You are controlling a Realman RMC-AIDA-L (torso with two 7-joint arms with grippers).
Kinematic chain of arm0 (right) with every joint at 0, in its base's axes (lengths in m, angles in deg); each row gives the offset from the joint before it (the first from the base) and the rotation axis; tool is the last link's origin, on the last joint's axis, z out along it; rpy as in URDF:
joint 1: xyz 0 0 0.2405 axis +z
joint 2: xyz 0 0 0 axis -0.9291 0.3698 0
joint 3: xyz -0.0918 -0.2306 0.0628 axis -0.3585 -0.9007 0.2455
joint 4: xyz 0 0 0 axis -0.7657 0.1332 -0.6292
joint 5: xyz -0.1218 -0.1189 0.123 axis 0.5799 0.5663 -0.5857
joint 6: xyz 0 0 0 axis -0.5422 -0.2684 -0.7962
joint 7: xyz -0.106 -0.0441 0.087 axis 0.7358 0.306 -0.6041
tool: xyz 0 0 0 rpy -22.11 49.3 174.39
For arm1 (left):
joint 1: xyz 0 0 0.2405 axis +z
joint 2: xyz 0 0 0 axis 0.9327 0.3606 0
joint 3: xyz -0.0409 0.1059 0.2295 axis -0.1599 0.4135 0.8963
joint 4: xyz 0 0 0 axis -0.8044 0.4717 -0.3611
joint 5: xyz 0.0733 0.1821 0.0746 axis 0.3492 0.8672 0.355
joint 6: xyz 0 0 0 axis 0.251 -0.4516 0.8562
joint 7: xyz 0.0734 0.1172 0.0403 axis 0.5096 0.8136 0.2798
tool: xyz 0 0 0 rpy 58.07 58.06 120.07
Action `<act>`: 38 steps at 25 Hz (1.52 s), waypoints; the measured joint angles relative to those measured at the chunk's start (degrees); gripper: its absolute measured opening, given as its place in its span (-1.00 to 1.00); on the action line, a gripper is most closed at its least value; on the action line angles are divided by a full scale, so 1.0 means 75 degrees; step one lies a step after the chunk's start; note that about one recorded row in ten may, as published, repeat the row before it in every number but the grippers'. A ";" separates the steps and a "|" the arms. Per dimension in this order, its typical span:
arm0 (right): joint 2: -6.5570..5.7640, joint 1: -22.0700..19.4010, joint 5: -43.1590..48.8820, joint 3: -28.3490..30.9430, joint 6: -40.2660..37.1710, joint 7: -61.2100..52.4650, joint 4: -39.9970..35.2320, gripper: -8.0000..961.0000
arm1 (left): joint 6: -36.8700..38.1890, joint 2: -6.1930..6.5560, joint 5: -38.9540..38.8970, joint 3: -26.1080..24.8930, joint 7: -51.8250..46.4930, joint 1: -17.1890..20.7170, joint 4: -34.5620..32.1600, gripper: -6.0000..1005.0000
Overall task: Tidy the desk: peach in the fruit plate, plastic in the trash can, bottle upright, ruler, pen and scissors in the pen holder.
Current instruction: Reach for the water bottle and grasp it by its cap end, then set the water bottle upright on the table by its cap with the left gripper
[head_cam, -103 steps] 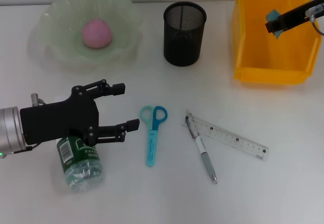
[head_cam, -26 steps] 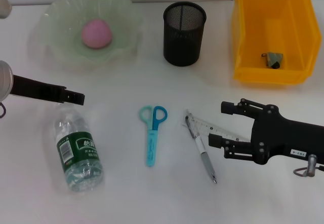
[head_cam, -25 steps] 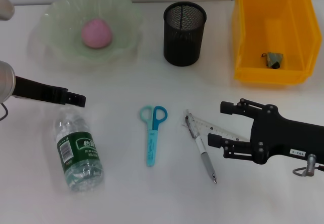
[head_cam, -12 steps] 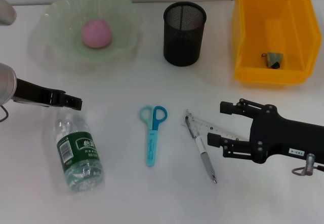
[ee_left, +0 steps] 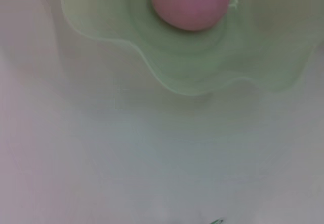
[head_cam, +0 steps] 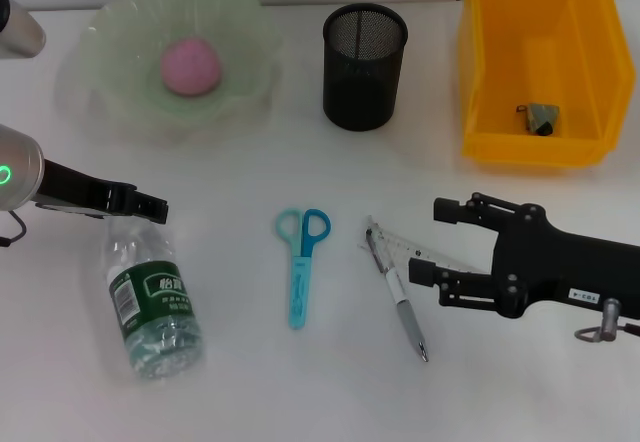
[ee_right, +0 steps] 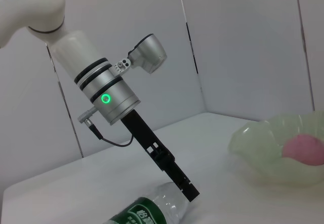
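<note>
1. Left gripper: tip at the neck end of the bottle, which lies on its side; whether its fingers are apart cannot be told.
2. Peach: in the fruit plate.
3. Scissors: flat on the desk.
4. Pen holder: upright.
5. Pen and ruler: crossed at their far ends.
6. Right gripper: fingers spread, straddling the ruler.
7. Plastic: in the trash can.

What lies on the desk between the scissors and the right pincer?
In the head view, the pen and the ruler lie between the scissors and the open right pincer.
</note>
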 joint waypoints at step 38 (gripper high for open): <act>-0.0013 0.0159 -0.0003 0.0046 -0.0064 -0.0213 0.0126 0.72 | 0.0230 0.0006 0.0034 0.0731 0.0753 0.0308 -0.1897 -0.02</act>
